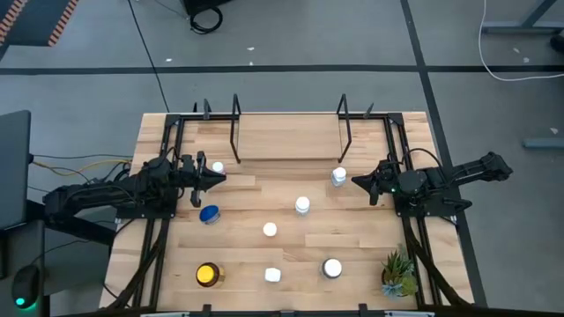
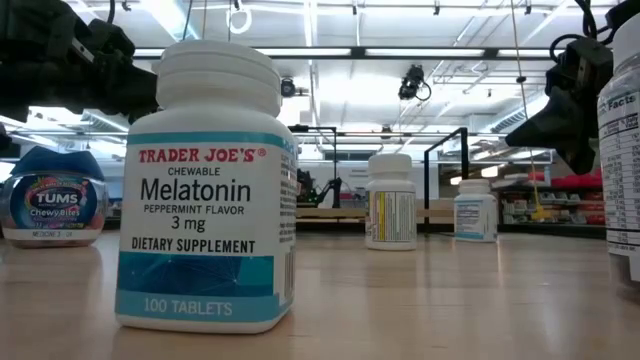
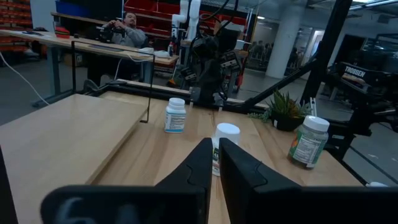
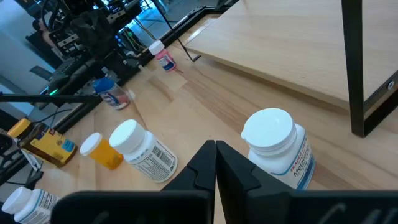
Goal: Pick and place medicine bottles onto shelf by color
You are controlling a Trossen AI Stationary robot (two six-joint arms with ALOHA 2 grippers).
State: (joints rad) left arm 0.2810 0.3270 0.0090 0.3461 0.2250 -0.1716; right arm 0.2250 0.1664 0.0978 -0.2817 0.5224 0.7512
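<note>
Several small medicine bottles stand on the table in front of the shelf [image 1: 289, 139]. A pink white-capped bottle [image 1: 218, 166] and a blue-lidded bottle [image 1: 209, 214] are at the left. White-capped bottles [image 1: 339, 176] [image 1: 302, 205] stand mid-table. An amber-yellow bottle [image 1: 208, 275] stands near the front. My left gripper [image 1: 220, 177] is shut and empty above the table, just nearer than the pink bottle; its wrist view [image 3: 214, 152] looks toward a white-capped bottle [image 3: 225, 138]. My right gripper [image 1: 356, 182] is shut and empty beside the blue-labelled white bottle [image 4: 273, 146].
A small potted plant [image 1: 398, 273] stands at the front right corner. More bottles stand near the front edge [image 1: 273, 275] [image 1: 331, 268], and a small one [image 1: 270, 230] is mid-table. Black rails [image 1: 159, 246] run along both table sides. A person [image 3: 127, 28] sits beyond the table.
</note>
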